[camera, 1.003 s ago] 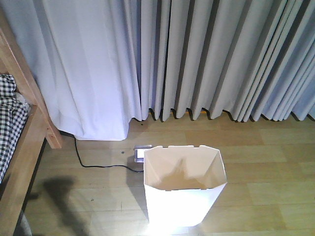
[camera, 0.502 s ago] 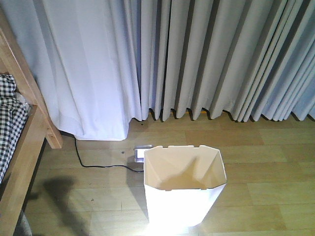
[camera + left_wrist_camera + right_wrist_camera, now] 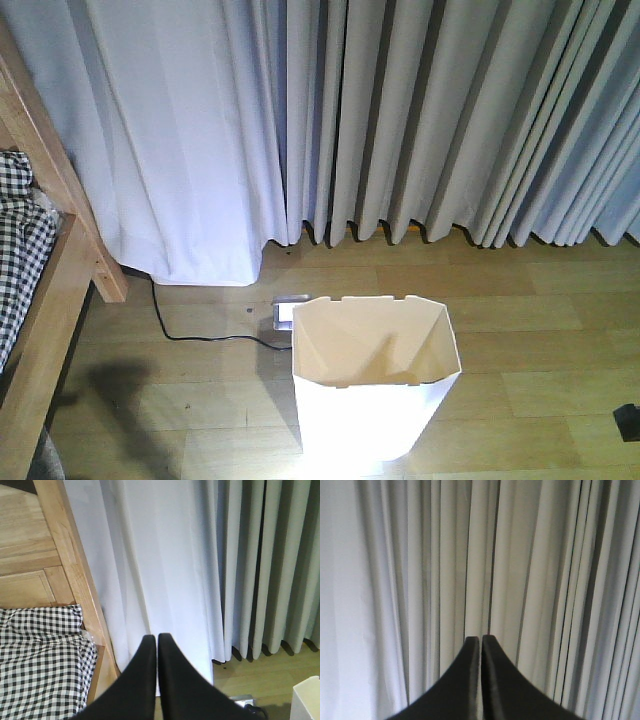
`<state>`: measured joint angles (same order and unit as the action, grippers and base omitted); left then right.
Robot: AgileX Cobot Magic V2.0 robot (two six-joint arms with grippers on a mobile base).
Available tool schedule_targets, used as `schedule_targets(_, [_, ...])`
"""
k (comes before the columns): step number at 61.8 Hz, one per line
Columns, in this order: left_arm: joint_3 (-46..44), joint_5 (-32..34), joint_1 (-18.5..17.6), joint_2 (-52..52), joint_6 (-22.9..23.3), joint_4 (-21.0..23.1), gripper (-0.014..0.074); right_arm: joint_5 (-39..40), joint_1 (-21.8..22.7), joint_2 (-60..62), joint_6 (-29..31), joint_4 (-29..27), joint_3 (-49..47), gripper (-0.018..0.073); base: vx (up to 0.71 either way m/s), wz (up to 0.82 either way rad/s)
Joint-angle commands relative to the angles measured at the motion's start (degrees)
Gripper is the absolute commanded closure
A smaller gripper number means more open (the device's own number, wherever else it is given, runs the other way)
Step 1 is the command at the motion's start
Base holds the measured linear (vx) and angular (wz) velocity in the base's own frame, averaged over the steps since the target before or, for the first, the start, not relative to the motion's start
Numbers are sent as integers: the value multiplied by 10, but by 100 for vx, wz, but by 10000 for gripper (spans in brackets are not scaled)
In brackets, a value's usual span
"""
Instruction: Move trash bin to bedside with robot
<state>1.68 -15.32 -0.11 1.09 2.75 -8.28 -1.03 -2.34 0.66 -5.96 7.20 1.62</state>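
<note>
White plastic trash bin [image 3: 375, 385] stands upright on the wood floor, right of the bed [image 3: 35, 300], well apart; I see its cream interior holding nothing. My left gripper [image 3: 153, 640] and right gripper [image 3: 481, 641] are both pressed together, gripping nothing.

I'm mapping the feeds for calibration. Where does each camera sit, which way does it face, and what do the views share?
Front view: mounted high, looking down at the trash bin, floor and curtain; a dark bit at the right edge, possibly the robot.
Left wrist: behind the shut left tool, facing the bed and curtain.
Right wrist: behind the shut right tool, facing only curtain.
Shared: curtain in all three; front and left wrist share bed and bin.
</note>
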Motion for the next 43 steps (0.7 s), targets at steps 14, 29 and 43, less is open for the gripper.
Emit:
schedule_targets(14, [16,42,-3,5,5,2,602,51,4,7,60,-44,11,570,0,0])
schedule_targets(29, [16,42,-3,5,5,2,602,51,4,7,56,-42,11,570,0,0])
schedule_targets(43, [16,42,-3,5,5,2,602,50,4,7,56,-42,11,570,0,0])
